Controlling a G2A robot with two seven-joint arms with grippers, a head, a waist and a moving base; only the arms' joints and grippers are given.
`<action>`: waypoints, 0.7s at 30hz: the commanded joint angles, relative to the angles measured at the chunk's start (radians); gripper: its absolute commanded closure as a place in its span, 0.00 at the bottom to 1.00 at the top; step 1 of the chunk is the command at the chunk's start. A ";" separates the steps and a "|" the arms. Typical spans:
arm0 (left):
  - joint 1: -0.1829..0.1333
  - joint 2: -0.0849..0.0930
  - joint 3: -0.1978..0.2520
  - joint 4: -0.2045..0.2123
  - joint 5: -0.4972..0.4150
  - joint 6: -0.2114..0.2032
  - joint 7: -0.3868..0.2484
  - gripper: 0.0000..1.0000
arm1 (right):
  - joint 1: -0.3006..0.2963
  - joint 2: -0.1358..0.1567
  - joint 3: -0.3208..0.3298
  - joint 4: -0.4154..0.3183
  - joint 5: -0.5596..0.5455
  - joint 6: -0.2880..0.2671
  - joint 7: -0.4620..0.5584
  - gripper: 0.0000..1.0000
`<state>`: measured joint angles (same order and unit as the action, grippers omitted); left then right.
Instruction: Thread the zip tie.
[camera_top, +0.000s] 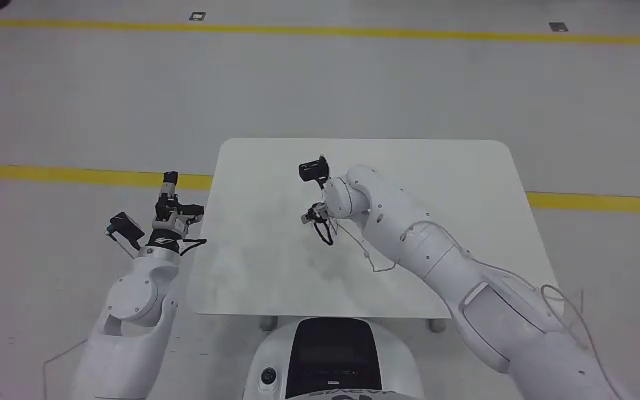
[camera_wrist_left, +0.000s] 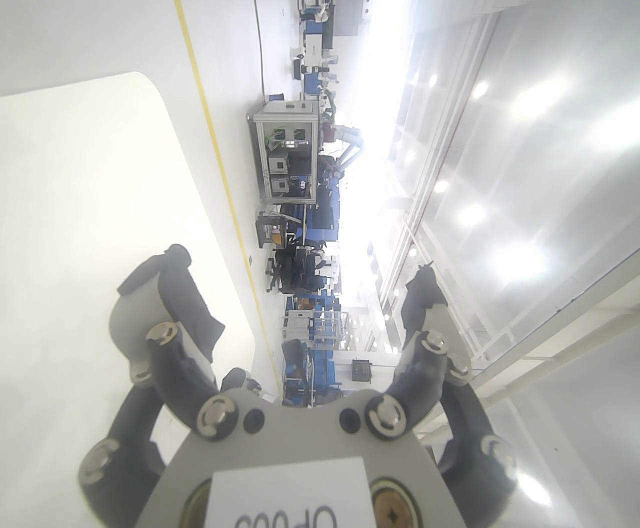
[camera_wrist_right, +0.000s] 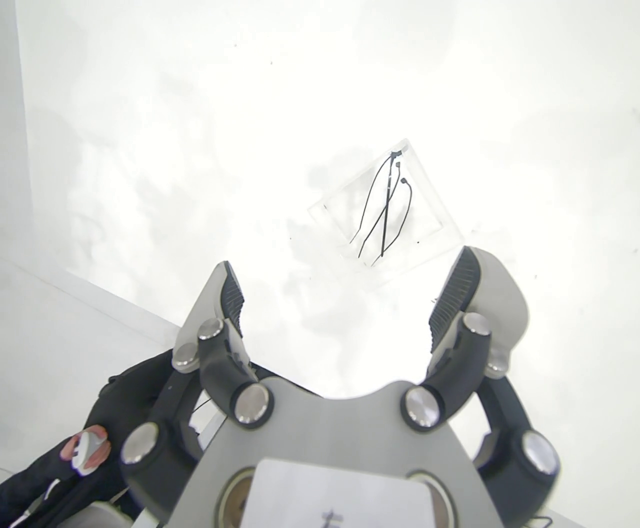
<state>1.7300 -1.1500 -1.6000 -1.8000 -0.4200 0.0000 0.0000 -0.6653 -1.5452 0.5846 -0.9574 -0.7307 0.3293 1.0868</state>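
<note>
White table (camera_top: 450, 200) is carrying a shallow clear square tray (camera_wrist_right: 432, 187); a few thin black zip ties (camera_wrist_right: 384, 215) are lying crossed inside it, heads bunched near one corner. Right gripper (camera_wrist_right: 347, 270) is hovering above the table near the tray, jaws spread wide, gripping nothing. Left gripper (camera_wrist_left: 300, 265) is hanging just off the table's edge, likewise wide and empty.

My right gripper (camera_wrist_right: 350, 285): brushed metal plate, ribbed black rubber pads (camera_wrist_right: 452, 295). Zip ties (camera_wrist_right: 386, 210): thin black plastic, smooth. Tray (camera_wrist_right: 433, 190): clear glossy plastic. Table (camera_wrist_right: 150, 125): white, matt, smooth, faintly smudged.
</note>
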 joint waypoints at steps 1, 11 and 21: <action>0.000 0.000 0.000 0.000 0.000 0.000 0.000 0.00 | 0.008 -0.012 -0.007 0.030 0.010 0.011 -0.004 0.00; 0.000 0.000 0.000 0.000 0.000 0.000 0.000 0.00 | 0.018 -0.024 -0.019 0.053 0.005 0.006 -0.012 0.00; 0.000 0.000 0.000 0.000 0.000 0.000 0.000 0.00 | 0.004 -0.068 -0.035 0.093 -0.063 0.011 -0.040 0.00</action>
<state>1.7300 -1.1500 -1.6000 -1.8000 -0.4200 0.0000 0.0000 -0.6621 -1.6071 0.5482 -0.8746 -0.7934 0.3401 1.0483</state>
